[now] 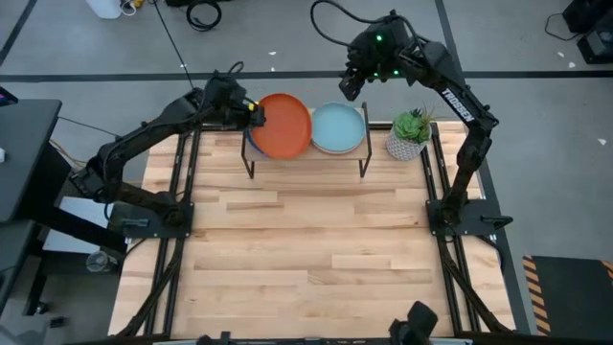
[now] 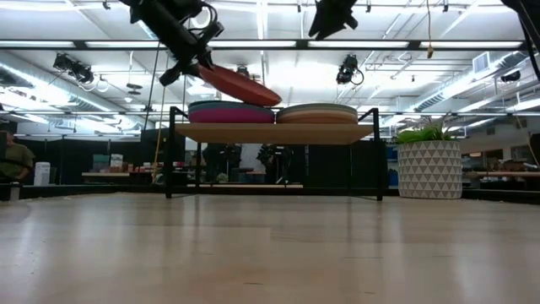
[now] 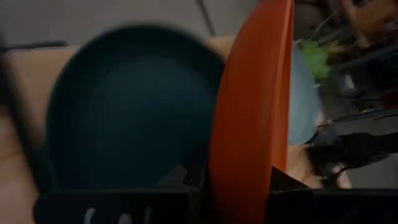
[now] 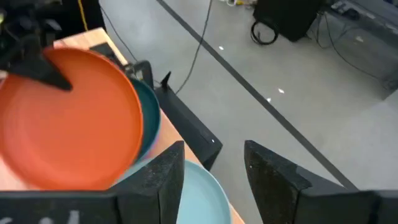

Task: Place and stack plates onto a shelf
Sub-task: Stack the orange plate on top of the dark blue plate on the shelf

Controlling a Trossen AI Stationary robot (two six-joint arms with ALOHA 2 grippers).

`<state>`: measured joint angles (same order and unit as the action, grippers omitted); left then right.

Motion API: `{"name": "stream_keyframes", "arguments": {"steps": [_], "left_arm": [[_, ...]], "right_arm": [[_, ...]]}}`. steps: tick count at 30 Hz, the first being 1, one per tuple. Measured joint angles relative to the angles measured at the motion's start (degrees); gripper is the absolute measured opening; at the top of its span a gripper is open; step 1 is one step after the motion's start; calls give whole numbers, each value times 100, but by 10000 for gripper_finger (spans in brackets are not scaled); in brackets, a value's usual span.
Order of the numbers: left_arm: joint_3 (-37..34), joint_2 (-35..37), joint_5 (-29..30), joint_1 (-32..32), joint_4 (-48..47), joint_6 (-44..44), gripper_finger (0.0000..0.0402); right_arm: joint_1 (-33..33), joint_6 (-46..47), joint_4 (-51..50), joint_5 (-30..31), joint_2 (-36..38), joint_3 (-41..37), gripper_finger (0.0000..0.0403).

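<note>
The shelf (image 1: 306,153) stands at the table's far edge on thin black legs and carries two stacks of plates. My left gripper (image 1: 257,111) is shut on the orange plate (image 1: 283,125), which hangs tilted over the left stack (image 2: 229,111). A dark teal plate (image 3: 124,106) tops that stack, with magenta below. The right stack (image 2: 319,111) is topped by the pale blue plate (image 1: 338,127). My right gripper (image 1: 354,84) hovers open above the shelf's far side, near the right stack, touching nothing. My left gripper pinches the orange plate by its rim (image 1: 261,116) on the side toward the table's left, one finger on each face. It comes from the left, slanting downward. The plate is lifted and tilted: the held edge is high, and the free edge (image 2: 272,98) is low, close over the left stack.
A potted plant (image 1: 410,134) in a white patterned pot stands just right of the shelf. The wooden table (image 1: 306,249) stretches bare from the shelf to the near edge. Black rails run along both table sides.
</note>
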<state>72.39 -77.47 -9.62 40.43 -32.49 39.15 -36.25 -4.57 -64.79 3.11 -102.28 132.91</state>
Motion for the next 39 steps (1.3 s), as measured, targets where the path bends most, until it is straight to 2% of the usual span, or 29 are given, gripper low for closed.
{"name": "stream_keyframes", "arguments": {"steps": [8, 17, 20, 25, 28, 32, 39], "left_arm": [[3, 4, -331, 697, -153, -254, 48], [3, -21, -729, 1163, -398, -367, 49], [-68, -112, -755, 1227, -463, -400, 50], [-268, -234, -1128, 1214, -278, -264, 50], [-290, -247, -1114, 1186, -168, -207, 54], [-287, -247, -891, 1105, -70, -231, 88], [-287, -245, -747, 1110, -72, -526, 184]], "right_arm": [[29, -38, -412, -278, -4, 85, 173], [63, -38, -511, -389, -7, 85, 172], [66, -38, -508, -466, -7, 85, 172], [66, -38, -504, -468, -9, 85, 172], [66, -38, -504, -470, -9, 85, 172], [66, -38, -501, -470, -11, 85, 172], [66, -27, -495, -615, -11, 85, 172]]}}
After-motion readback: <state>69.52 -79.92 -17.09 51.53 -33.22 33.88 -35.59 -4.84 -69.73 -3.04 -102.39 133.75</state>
